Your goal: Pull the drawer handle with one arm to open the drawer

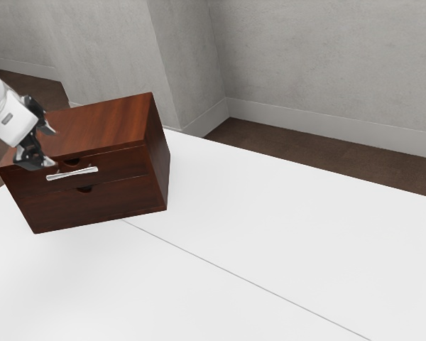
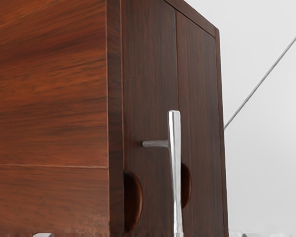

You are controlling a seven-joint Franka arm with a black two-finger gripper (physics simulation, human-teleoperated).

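A dark wooden cabinet [image 1: 110,128] stands on the white table [image 1: 284,241] at the exterior view's left. Its front carries two drawer panels, both flush with the body. A silver bar handle [image 1: 71,172] runs across the front between two half-round notches. My black gripper [image 1: 37,160] hovers at the handle's left end, just in front of the upper drawer panel [image 1: 121,162], with its fingers apart and nothing gripped. In the wrist view the handle [image 2: 174,168] runs straight out from under the hand on its short post, with the cabinet's top face [image 2: 49,98] beside it.
The table stretches wide to the exterior view's right, crossed by a thin seam line [image 1: 234,273]. Grey walls with a white baseboard [image 1: 326,122] and a dark floor lie behind the table.
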